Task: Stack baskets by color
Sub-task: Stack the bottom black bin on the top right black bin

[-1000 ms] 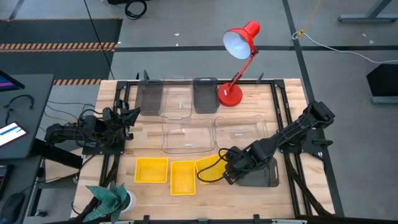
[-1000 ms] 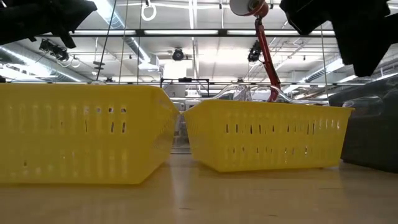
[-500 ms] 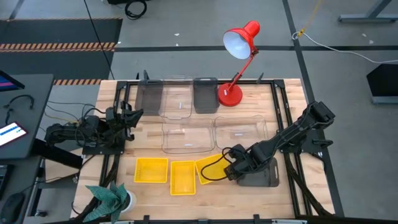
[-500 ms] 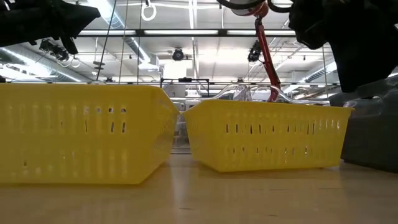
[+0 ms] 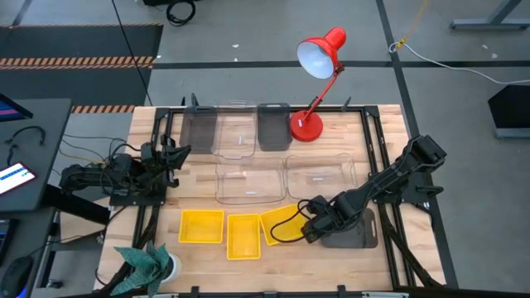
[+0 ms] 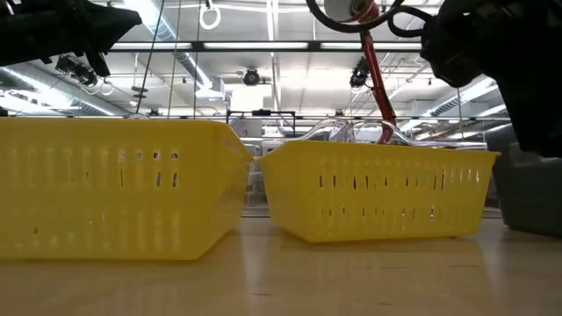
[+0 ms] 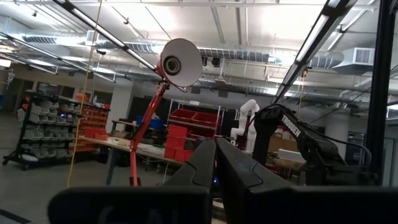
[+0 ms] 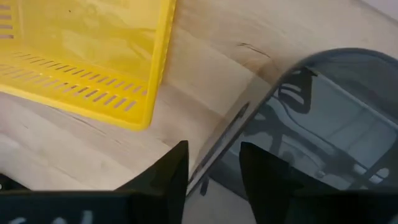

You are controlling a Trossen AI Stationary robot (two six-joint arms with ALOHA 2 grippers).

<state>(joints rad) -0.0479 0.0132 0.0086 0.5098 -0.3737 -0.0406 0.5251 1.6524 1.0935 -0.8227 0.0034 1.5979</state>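
Observation:
Three yellow baskets [image 5: 202, 226], [image 5: 243, 236], [image 5: 278, 220] sit in a row near the front edge. Clear baskets [image 5: 248, 180], [image 5: 321, 175], [image 5: 236, 132] and dark grey baskets [image 5: 199, 131], [image 5: 273, 126] lie farther back. Another dark grey basket [image 5: 358, 235] rests flat at the front right. My right gripper [image 5: 311, 229] points down, open, over this basket's left end, its fingers on either side of the rim [image 8: 239, 121]. My left gripper [image 5: 178, 151] waits shut at the table's left, tipped upward. My right gripper [image 8: 214, 171] straddles the grey basket's left rim from above, one finger [image 8: 264, 168] over the inside and one [image 8: 176, 168] outside. Whether either finger touches the rim, I cannot tell.
A red desk lamp [image 5: 319, 83] stands at the back centre, its base [image 5: 305, 127] beside a grey basket. A plant [image 5: 147, 263] sits at the front left corner. The rightmost yellow basket [image 8: 81, 56] lies close to my right gripper's outer finger.
My right gripper has sunk toward the front-right grey basket and drifted a little toward the table's right edge, staying open. In the low view the grey basket's visible end has shifted rightward.

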